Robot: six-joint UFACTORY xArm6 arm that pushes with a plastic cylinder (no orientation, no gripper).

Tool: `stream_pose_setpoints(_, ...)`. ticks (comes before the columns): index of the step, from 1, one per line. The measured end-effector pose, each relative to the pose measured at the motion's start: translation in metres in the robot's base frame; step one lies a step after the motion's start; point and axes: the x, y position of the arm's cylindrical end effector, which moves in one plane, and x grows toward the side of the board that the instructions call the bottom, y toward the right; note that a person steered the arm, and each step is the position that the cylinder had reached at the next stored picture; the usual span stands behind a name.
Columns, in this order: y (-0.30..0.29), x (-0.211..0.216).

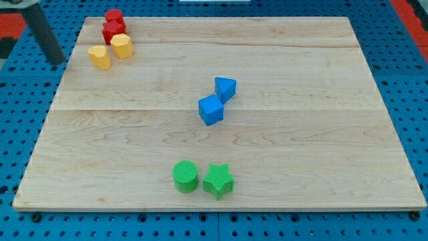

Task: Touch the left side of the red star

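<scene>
The red star (pixel 113 31) lies near the board's top left corner, touching another red block (pixel 115 16) just above it. My tip (pixel 59 62) is at the end of the dark rod at the view's far left. It is just off the board's left edge, well to the left of and a little below the red star, touching no block.
A yellow hexagonal block (pixel 122 45) sits right below the red star, with a second yellow block (pixel 99 57) to its lower left. A blue triangle (pixel 225 88) and a blue cube (pixel 210 110) sit mid-board. A green cylinder (pixel 185 176) and a green star (pixel 218 181) sit near the bottom edge.
</scene>
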Motion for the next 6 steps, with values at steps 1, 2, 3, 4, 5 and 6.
stream_pose_setpoints(1, 0.0, -0.037)
stream_pose_setpoints(2, 0.008, -0.055)
stream_pose_setpoints(3, 0.043, -0.055)
stream_pose_setpoints(4, 0.061, -0.055)
stream_pose_setpoints(5, 0.069, -0.065)
stream_pose_setpoints(6, 0.063, -0.074)
